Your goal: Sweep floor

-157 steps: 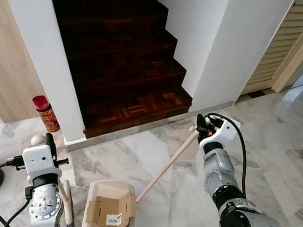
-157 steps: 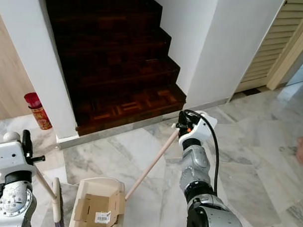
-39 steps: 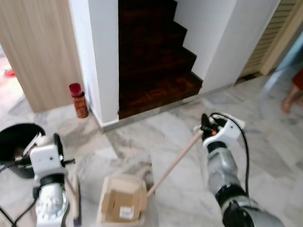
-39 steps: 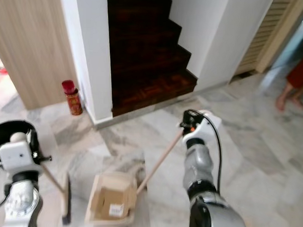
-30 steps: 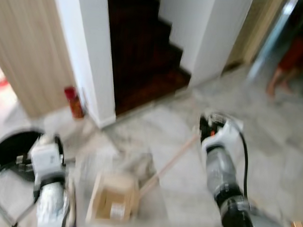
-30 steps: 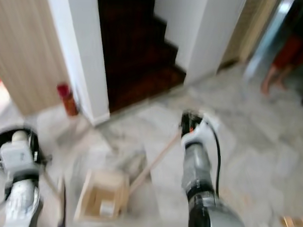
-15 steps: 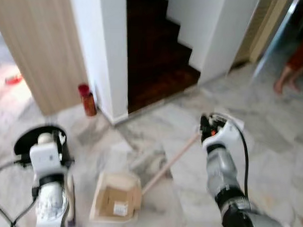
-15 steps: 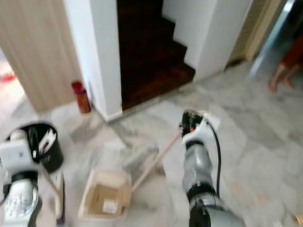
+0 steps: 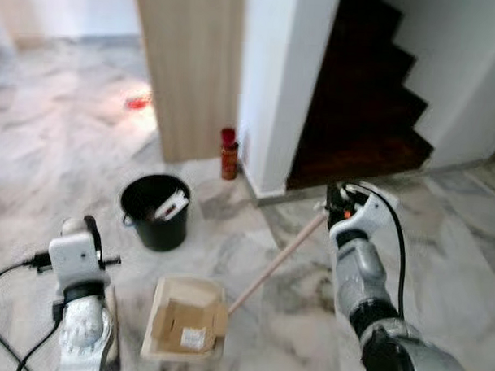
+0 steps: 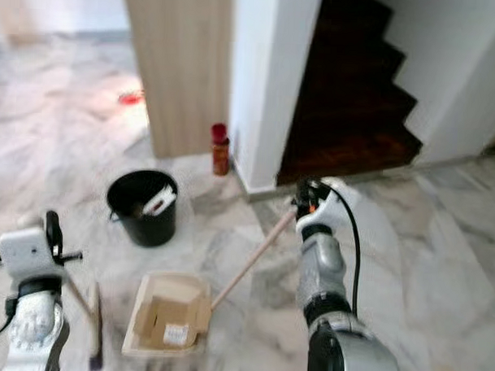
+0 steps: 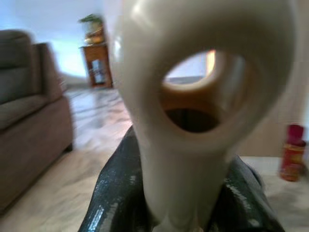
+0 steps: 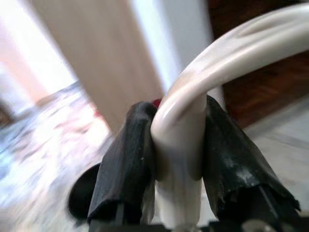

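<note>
A cream dustpan [image 9: 186,318] lies on the marble floor with a piece of cardboard [image 9: 182,326] in it. Its long wooden handle [image 9: 277,256] slants up to my right gripper [image 9: 338,211], which is shut on the handle's cream loop end [image 12: 183,145]; a black finger [image 12: 128,164] presses each side. My left gripper [image 9: 81,233] is at the lower left, shut on the cream top of the broom [image 11: 193,96]. The broom's stick and head [image 10: 92,327] hang down beside my left arm.
A black bucket [image 9: 155,211] with rubbish stands on the floor beyond the dustpan. A red can [image 9: 227,152] sits by the white pillar [image 9: 271,80] and wood panel [image 9: 195,61]. Dark wooden stairs [image 9: 364,100] rise at the right. A sofa [image 11: 29,121] is in the left wrist view.
The camera has swung left: stairs and pillar slid right, the bucket came fully into view, and the person's legs left the picture. Both grippers keep their hold.
</note>
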{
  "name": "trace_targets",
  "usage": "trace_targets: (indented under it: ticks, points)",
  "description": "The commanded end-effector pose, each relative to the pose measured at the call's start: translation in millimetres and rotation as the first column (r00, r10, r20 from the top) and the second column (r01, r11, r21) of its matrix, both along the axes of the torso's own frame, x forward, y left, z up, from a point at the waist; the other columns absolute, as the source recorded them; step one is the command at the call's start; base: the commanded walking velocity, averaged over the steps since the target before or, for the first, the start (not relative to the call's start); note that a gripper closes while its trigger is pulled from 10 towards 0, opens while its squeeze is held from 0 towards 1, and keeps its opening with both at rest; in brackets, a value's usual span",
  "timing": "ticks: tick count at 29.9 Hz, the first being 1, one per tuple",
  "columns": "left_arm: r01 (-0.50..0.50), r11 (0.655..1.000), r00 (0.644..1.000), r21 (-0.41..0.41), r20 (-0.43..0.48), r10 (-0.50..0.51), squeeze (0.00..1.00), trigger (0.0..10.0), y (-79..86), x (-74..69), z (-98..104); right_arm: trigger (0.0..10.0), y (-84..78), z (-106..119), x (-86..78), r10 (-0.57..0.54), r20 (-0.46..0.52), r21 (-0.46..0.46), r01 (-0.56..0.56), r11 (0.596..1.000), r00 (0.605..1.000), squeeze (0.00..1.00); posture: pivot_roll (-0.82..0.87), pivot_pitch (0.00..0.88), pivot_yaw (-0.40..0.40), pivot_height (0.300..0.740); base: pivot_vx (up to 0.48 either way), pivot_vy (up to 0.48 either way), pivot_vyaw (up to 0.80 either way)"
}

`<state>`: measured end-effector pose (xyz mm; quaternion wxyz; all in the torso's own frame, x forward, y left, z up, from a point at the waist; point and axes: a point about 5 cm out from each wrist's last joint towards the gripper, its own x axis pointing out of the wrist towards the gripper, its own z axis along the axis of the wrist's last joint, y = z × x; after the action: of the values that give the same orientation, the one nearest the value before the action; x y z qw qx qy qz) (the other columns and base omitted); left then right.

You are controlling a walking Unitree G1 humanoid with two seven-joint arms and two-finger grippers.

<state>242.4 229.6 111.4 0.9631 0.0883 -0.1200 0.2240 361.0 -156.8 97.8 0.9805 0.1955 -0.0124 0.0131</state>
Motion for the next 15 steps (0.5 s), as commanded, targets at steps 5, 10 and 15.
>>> trace_targets:
  ticks: [5,10,15]
  points:
    - [0.0,1.0,1.0,0.029,0.03,-0.001,0.0,10.0,-2.0,1.7,7.6,10.0,-4.2,7.1,2.6,-0.021,0.031,0.017,0.02,1.0,0.999,0.0,0.24,0.0,-0.062,0.74,0.0,0.0,0.8]
    - [-0.004,1.0,1.0,0.027,0.028,0.003,0.0,10.0,-1.7,1.7,7.3,10.0,-4.1,6.9,2.6,-0.02,0.029,0.02,0.02,1.0,0.999,0.0,0.24,0.0,-0.064,0.74,0.0,0.0,0.8]
    - [-0.007,1.0,1.0,0.027,0.026,0.007,0.0,10.0,-1.4,1.7,7.1,10.0,-4.1,5.9,2.8,-0.02,0.018,0.034,0.02,0.999,1.0,0.0,0.24,0.0,-0.065,0.74,0.0,0.0,0.16]
